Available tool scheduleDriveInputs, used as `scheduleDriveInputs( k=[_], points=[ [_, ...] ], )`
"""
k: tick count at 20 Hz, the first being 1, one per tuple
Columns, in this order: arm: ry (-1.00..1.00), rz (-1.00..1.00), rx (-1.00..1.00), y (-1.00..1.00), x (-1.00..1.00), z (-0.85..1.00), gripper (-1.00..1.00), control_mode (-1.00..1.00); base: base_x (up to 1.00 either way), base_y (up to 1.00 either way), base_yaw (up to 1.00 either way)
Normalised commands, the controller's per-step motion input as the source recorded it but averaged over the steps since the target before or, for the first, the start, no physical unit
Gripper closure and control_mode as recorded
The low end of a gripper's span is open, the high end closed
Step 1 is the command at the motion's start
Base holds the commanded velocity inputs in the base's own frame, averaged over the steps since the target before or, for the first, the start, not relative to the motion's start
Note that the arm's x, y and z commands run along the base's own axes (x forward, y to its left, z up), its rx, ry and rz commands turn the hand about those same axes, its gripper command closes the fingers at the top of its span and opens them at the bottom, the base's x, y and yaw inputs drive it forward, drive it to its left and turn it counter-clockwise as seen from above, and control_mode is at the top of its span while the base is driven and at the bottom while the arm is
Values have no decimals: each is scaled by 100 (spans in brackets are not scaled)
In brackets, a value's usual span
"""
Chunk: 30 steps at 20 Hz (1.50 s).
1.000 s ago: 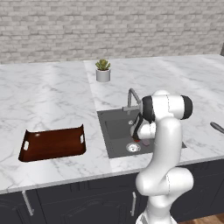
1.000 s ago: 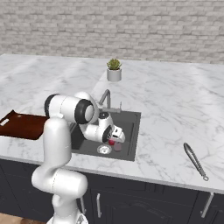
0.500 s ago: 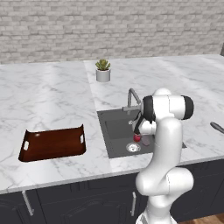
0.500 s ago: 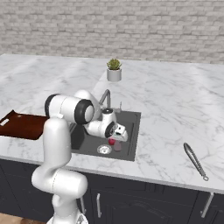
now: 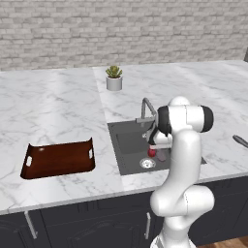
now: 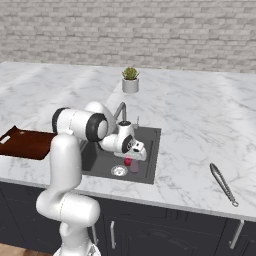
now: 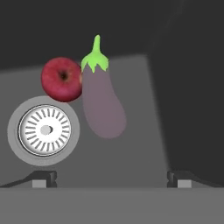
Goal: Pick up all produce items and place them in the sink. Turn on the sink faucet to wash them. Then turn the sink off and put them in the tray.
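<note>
Down in the sink, apple and eggplant now lie touching near the drain; the open, empty gripper has lifted, so next comes the faucet.

in the left base view the arm's upper link covers the right half of the sink, while the tray is cut by the right base view's left edge.
</note>
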Motion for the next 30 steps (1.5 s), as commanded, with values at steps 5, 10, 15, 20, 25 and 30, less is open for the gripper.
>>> scheduleDriveInputs(
  k=[5,10,15,20,25,30],
  points=[
    [9,0,0,-2,2,0,-100,-100,0,0,0],
    [10,0,0,-5,2,0,-100,-100,0,0,0],
    [11,0,0,-6,0,0,-100,-100,0,0,0],
    [5,0,1,-2,2,0,-100,-100,0,0,0],
    [0,0,1,0,1,-16,-100,-100,0,0,0],
    [-3,0,1,0,1,-21,-100,-100,0,0,0]
  ],
)
